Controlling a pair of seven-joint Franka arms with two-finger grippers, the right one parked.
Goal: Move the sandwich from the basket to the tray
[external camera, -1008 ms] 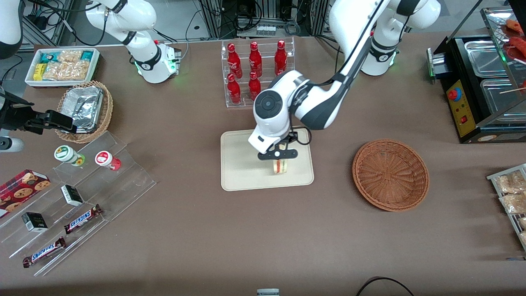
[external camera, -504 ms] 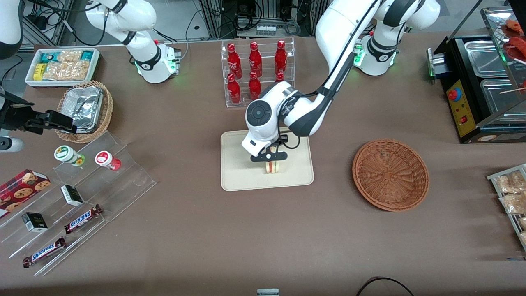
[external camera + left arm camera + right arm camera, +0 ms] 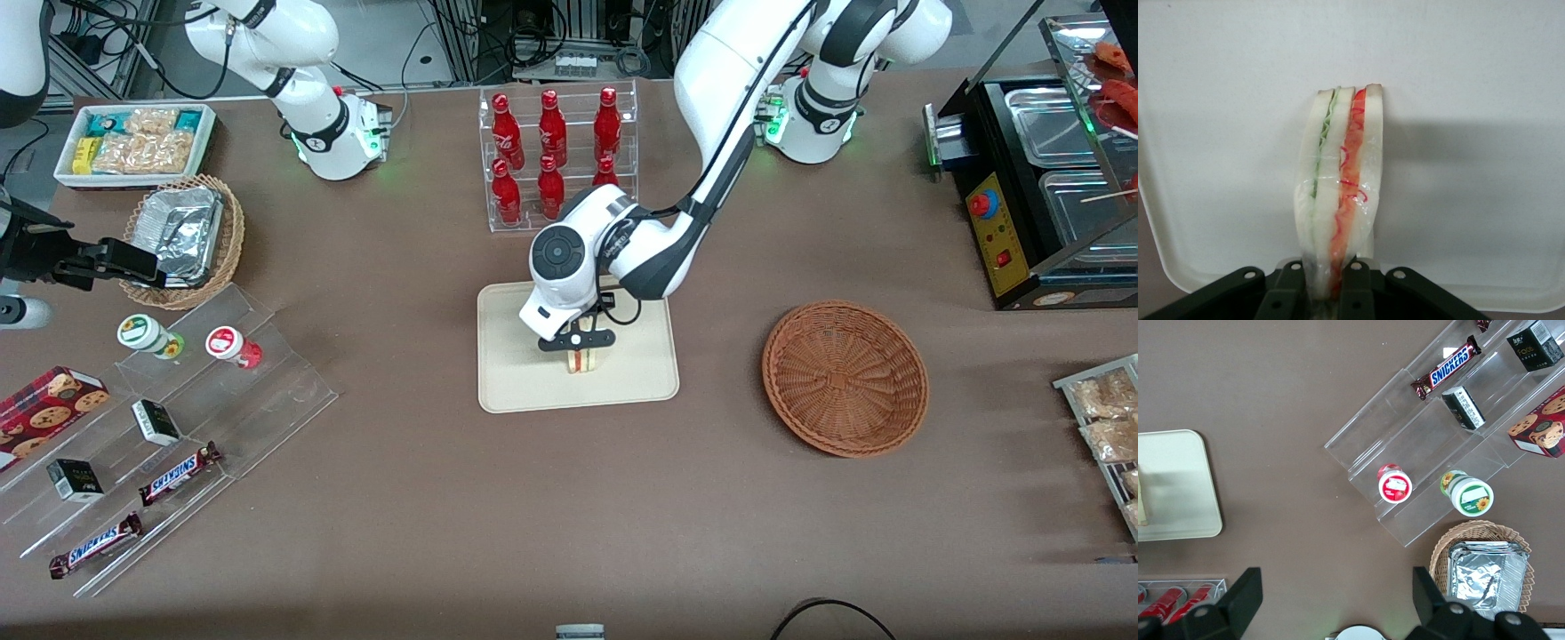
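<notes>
Gripper (image 3: pixel 578 348) hangs over the tray (image 3: pixel 516 382), sandwich (image 3: pixel 582 360) beneath it, basket (image 3: pixel 845 378) well off sideways. Wrist view: fingers (image 3: pixel 1288 293) clamp the wrapped sandwich (image 3: pixel 1341 187) at one end; soft and light, I'd judge, so squeeze gently.

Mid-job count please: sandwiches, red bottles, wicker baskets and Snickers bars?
sandwich: 1, gripped by the hand at the tray
red bottles: 6
wicker baskets: 2
Snickers bars: 2
Total: 11
</notes>
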